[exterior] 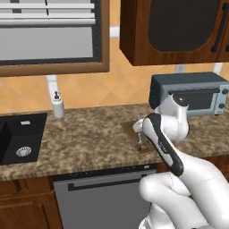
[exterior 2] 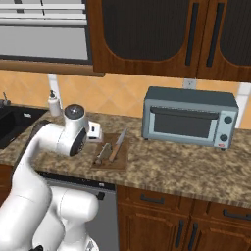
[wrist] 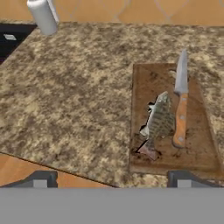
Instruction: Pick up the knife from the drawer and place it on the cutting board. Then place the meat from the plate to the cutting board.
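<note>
The brown cutting board [wrist: 201, 144] lies on the granite counter. The knife [wrist: 180, 100] rests along it, with its grey blade pointing away and its tan handle toward me. Just left of the knife, also on the board, lies the mottled meat [wrist: 157, 124]. My gripper [wrist: 111, 181] hovers open above the board's near left corner, and there is nothing between its fingertips [wrist: 39, 180]. From the right base view, the board [exterior 2: 120, 159], knife [exterior 2: 116, 145] and meat [exterior 2: 102, 154] sit just right of my hand. The plate is out of view.
A grey toaster oven [exterior 2: 188, 117] stands on the counter right of the board. A black sink [exterior: 18, 136] and a soap dispenser [exterior: 57, 105] are to the left. Wall cabinets hang overhead. A dishwasher front [exterior: 103, 197] is below the counter edge.
</note>
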Available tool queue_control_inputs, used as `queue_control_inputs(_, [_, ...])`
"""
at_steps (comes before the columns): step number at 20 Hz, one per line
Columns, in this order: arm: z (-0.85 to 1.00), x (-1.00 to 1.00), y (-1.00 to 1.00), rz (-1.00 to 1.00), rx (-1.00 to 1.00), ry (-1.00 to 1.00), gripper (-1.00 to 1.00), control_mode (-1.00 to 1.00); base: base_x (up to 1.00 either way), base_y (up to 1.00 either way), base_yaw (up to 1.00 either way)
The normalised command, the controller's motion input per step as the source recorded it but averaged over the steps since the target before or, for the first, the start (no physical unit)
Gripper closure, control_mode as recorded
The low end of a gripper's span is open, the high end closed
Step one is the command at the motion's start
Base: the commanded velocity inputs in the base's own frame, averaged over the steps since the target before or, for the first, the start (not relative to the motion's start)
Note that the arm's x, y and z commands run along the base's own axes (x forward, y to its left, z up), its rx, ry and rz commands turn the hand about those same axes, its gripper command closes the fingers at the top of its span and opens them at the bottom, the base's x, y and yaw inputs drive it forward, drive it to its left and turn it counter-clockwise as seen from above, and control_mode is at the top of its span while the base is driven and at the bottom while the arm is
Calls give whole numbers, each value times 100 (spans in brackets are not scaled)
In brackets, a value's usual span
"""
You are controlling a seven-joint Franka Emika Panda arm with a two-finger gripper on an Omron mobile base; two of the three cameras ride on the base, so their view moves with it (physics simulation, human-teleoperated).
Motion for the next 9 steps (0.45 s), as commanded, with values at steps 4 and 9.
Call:
queue_control_inputs(4, [65,-100,18,0,1,-22,-100,-100,0,0,0])
queue_control_inputs(9, [56,-95,29,0,-2,-27,-100,-100,0,0,0])
